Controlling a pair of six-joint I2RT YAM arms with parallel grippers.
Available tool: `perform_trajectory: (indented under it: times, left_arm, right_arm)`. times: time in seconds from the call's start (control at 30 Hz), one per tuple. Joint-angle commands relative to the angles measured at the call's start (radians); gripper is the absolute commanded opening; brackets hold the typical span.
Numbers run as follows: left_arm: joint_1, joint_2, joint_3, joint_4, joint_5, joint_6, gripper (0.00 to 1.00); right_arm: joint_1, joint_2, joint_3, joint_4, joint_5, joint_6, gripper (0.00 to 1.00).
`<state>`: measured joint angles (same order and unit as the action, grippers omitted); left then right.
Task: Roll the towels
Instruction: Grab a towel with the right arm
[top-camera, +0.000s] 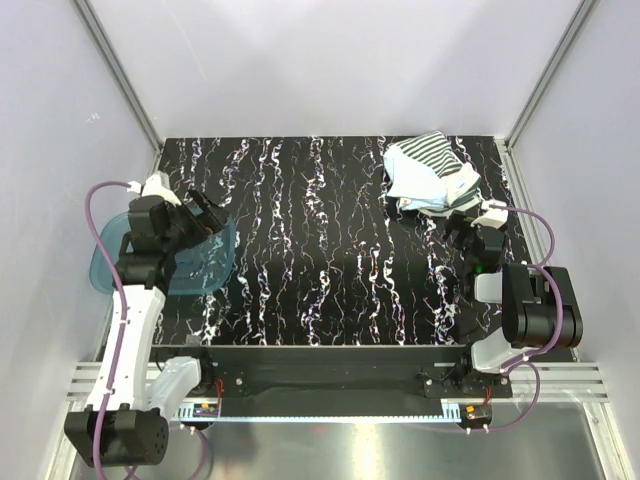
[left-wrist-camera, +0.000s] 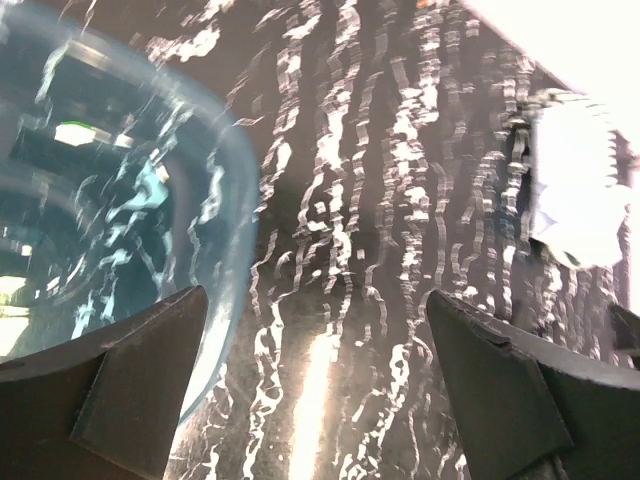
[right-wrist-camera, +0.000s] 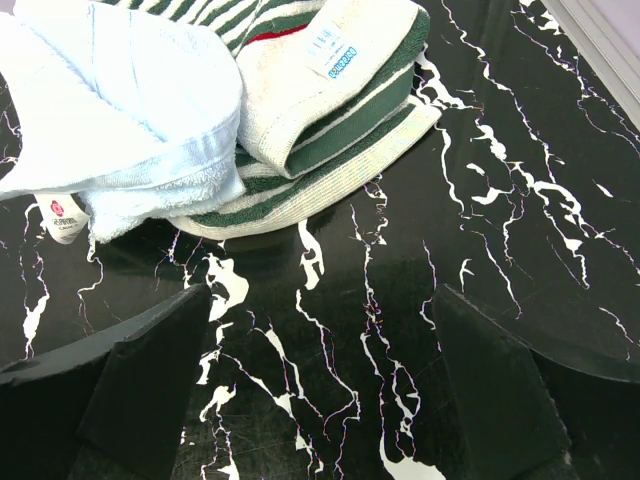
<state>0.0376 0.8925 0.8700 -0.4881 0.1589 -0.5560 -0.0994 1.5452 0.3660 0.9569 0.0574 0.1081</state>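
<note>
Finding 1, position of work. Both towels lie in one heap at about 1 o'clock on the black marbled table. The light blue towel is draped over the 9 o'clock side of the striped towel, which is loosely folded in layers. Neither is flat or rolled. I judge the task not yet started, and the two must be separated and spread before either can be rolled.

Finding 2, my tools. My right gripper has its fingers wide apart and holds nothing. It hangs just short of the heap, which lies at its 12 o'clock, a sensible stance for a first pinch. My left gripper is likewise spread and empty, at 9 o'clock on the table beside the translucent blue tub and well apart from the towels. I judge it to be standing clear.

Finding 3, markings. The striped towel carries a white label with blue print. The blue towel carries a white tag with a red mark. Neither can be read.
</note>
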Motion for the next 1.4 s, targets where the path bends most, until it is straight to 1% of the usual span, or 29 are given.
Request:
perform_trajectory:
  times: [0.0,0.17,0.27,0.3,0.4,0.47,0.57,0.6,0.63,0.67,0.7,0.73,0.77,0.8,0.83,0.87,0.93,0.97,1.0,1.03,1.07,1.1,1.13,1.17,1.2,1.23,1.27,1.3,1.37]
  left_arm:
    - [-0.001,0.009,0.139,-0.087,0.131,0.096,0.99]
    - [-0.031,-0.013,0.141,-0.054,0.154,0.149,0.99]
    - [-0.142,0.026,0.199,-0.117,0.07,0.227,0.99]
    - [-0.169,0.034,0.211,-0.136,0.003,0.264,0.99]
    - [-0.26,0.033,0.227,-0.19,-0.106,0.292,0.99]
    - [-0.309,-0.003,0.18,-0.182,-0.137,0.289,0.99]
    - [-0.337,-0.032,0.094,-0.141,-0.15,0.26,0.99]
    - [-0.341,-0.035,0.045,-0.133,-0.145,0.248,0.99]
    - [-0.347,-0.035,0.022,-0.121,-0.147,0.24,0.99]
    - [-0.349,-0.035,0.009,-0.127,-0.141,0.234,0.99]
    - [-0.357,-0.029,0.027,-0.138,-0.144,0.234,0.99]
    - [-0.36,-0.033,0.026,-0.133,-0.145,0.234,0.99]
    - [-0.36,-0.036,0.027,-0.13,-0.148,0.237,0.99]
    - [-0.361,-0.041,0.024,-0.127,-0.156,0.246,0.99]
    - [-0.361,-0.041,0.024,-0.126,-0.157,0.251,0.99]
    - [-0.361,-0.04,0.03,-0.129,-0.156,0.258,0.99]
    - [-0.361,-0.038,0.03,-0.133,-0.18,0.263,0.99]
    - [-0.361,-0.04,0.029,-0.133,-0.185,0.265,0.99]
    - [-0.361,-0.038,0.03,-0.133,-0.186,0.268,0.99]
    - [-0.361,-0.04,0.029,-0.135,-0.186,0.268,0.99]
    - [-0.361,-0.04,0.03,-0.133,-0.188,0.268,0.99]
    - [-0.361,-0.04,0.032,-0.135,-0.19,0.268,0.99]
    - [-0.361,-0.04,0.031,-0.139,-0.193,0.268,0.99]
    - [-0.363,-0.043,0.03,-0.141,-0.196,0.268,0.99]
    - [-0.363,-0.041,0.03,-0.139,-0.197,0.268,0.99]
    - [-0.364,-0.043,0.03,-0.141,-0.2,0.268,0.99]
    - [-0.364,-0.043,0.03,-0.142,-0.205,0.268,0.99]
    - [-0.366,-0.041,0.032,-0.144,-0.205,0.268,0.99]
    - [-0.367,-0.04,0.032,-0.144,-0.208,0.269,0.99]
  right_arm:
    - [-0.003,-0.002,0.017,0.054,-0.014,-0.016,1.0]
    - [-0.003,-0.002,0.017,0.054,-0.014,-0.016,1.0]
    - [-0.003,0.0,0.017,0.054,-0.014,-0.018,1.0]
    - [-0.003,-0.002,0.017,0.054,-0.014,-0.016,1.0]
    - [-0.003,-0.002,0.019,0.049,-0.014,-0.018,1.0]
    - [-0.003,-0.002,0.019,0.049,-0.017,-0.019,1.0]
    - [-0.002,-0.01,0.014,0.071,-0.014,-0.015,1.0]
    - [0.013,-0.035,0.04,0.036,-0.046,-0.05,1.0]
    - [0.058,-0.118,0.08,-0.177,-0.019,-0.082,1.0]
    - [0.102,-0.15,0.134,-0.29,0.095,-0.152,1.0]
    - [0.212,-0.169,0.222,-0.358,0.113,-0.174,1.0]
    - [0.245,-0.198,0.259,-0.444,0.101,-0.189,1.0]
    - [0.266,-0.209,0.302,-0.489,0.031,-0.196,1.0]
    - [0.311,-0.214,0.395,-0.536,0.021,-0.191,1.0]
    - [0.32,-0.211,0.44,-0.603,0.015,-0.168,1.0]
    - [0.319,-0.206,0.526,-0.668,-0.051,-0.03,1.0]
    - [0.317,-0.163,0.614,-0.769,-0.07,0.138,1.0]
    - [0.317,-0.134,0.695,-0.785,-0.194,0.152,1.0]
    - [0.317,-0.097,0.746,-0.817,-0.238,0.162,1.0]
    - [0.319,-0.003,0.81,-0.933,-0.273,0.175,1.0]
    - [0.326,0.047,0.955,-1.028,-0.245,0.159,1.0]
    - [0.34,0.093,1.019,-1.167,-0.181,0.139,1.0]
    - [0.378,0.169,1.068,-1.214,-0.119,0.102,1.0]
    - [0.4,0.205,1.146,-1.247,0.004,0.041,1.0]
    - [0.408,0.243,1.194,-1.339,0.053,0.03,1.0]
    - [0.409,0.332,1.249,-1.4,0.08,0.03,0.98]
    - [0.411,0.375,1.351,-1.459,0.117,0.021,0.95]
    - [0.414,0.415,1.392,-1.551,0.139,0.018,0.93]
    - [0.434,0.49,1.445,-1.592,0.212,0.004,0.91]
